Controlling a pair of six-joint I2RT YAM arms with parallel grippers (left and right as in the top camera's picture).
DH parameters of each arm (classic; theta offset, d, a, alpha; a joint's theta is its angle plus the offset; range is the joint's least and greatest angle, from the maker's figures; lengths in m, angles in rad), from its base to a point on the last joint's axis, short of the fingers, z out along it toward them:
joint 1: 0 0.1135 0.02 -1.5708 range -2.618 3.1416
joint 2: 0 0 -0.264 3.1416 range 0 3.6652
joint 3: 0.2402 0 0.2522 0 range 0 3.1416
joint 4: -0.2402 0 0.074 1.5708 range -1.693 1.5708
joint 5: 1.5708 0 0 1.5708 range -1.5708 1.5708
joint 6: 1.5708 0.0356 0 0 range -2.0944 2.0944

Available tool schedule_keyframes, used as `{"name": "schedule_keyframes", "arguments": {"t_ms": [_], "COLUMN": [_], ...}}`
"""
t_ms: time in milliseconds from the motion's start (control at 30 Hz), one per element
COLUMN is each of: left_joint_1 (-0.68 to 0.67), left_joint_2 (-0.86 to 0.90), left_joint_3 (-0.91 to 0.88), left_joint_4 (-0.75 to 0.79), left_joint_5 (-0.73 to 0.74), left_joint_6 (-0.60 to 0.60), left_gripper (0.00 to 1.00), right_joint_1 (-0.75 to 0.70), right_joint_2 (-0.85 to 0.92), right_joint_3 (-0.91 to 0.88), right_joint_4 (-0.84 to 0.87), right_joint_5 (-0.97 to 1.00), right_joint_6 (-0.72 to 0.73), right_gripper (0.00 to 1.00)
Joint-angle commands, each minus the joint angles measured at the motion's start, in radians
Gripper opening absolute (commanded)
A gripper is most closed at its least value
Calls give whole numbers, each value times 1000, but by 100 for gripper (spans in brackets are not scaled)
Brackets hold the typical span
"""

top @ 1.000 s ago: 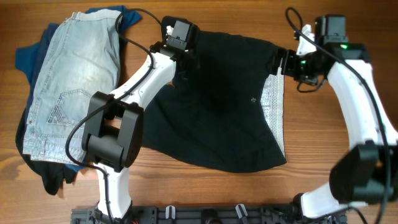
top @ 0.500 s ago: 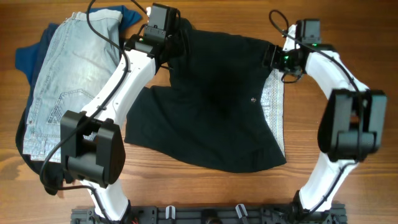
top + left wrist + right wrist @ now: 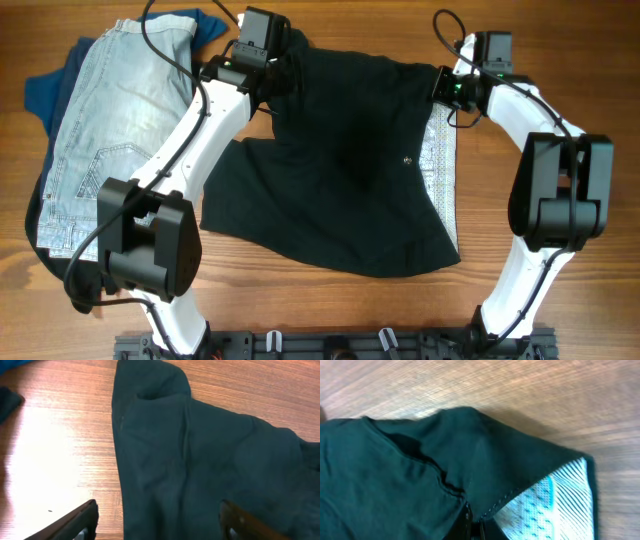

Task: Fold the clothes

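Black shorts (image 3: 340,170) lie spread flat mid-table, their pale patterned waistband lining (image 3: 438,160) showing along the right edge. My right gripper (image 3: 445,88) is shut on the shorts' far right waistband corner. In the right wrist view its fingers (image 3: 475,529) pinch the black fabric edge (image 3: 485,475) just beside the lining (image 3: 555,500). My left gripper (image 3: 287,72) is open over the shorts' far left corner. Its two fingers (image 3: 75,522) stand wide apart, with the flat black cloth (image 3: 190,460) between them.
At the left lies a pile of clothes: light-blue denim (image 3: 120,130) on top, a royal-blue piece (image 3: 45,95) under it and a dark piece (image 3: 85,285) at the near end. Bare wooden table (image 3: 540,300) surrounds the shorts.
The right gripper has closed on the waistband corner. The left arm swung toward the far edge, its jaws opened wider, and the shorts' near left part that the arm hid now shows.
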Motion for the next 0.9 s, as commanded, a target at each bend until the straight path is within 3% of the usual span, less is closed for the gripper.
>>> {"name": "schedule_keyframes", "arguments": {"t_ms": [0,100,200,333,567,767,833,867], "left_joint_1": [25,48,93,140,158,126,126,129], "left_joint_2": [27,89,161,227,382,452,451,448], "left_joint_3": [-16,-16,-16,-16,-16,-16,-16,-14], "left_joint_4": [34,92,179,305,580,633,645,652], "left_joint_5": [-19,-17,39,123,487,529,528,528], "left_joint_6": [83,135,144,144,169,135,130,112], "left_gripper": [88,95,95,94,90,86,67,51], "right_joint_1": [-81,-126,-144,-143,-142,-142,-142,-142], "right_joint_2": [-101,-117,-117,-117,-117,-117,-117,-117], "right_joint_3": [17,17,17,17,17,17,17,17], "right_joint_4": [-24,-55,-100,-102,-130,-133,-134,-135], "right_joint_5": [-39,-51,-50,-51,-51,-50,-50,-50], "right_joint_6": [-25,-33,-96,-118,-138,-138,-138,-138], "right_gripper": [4,4,4,4,4,4,4,4]}}
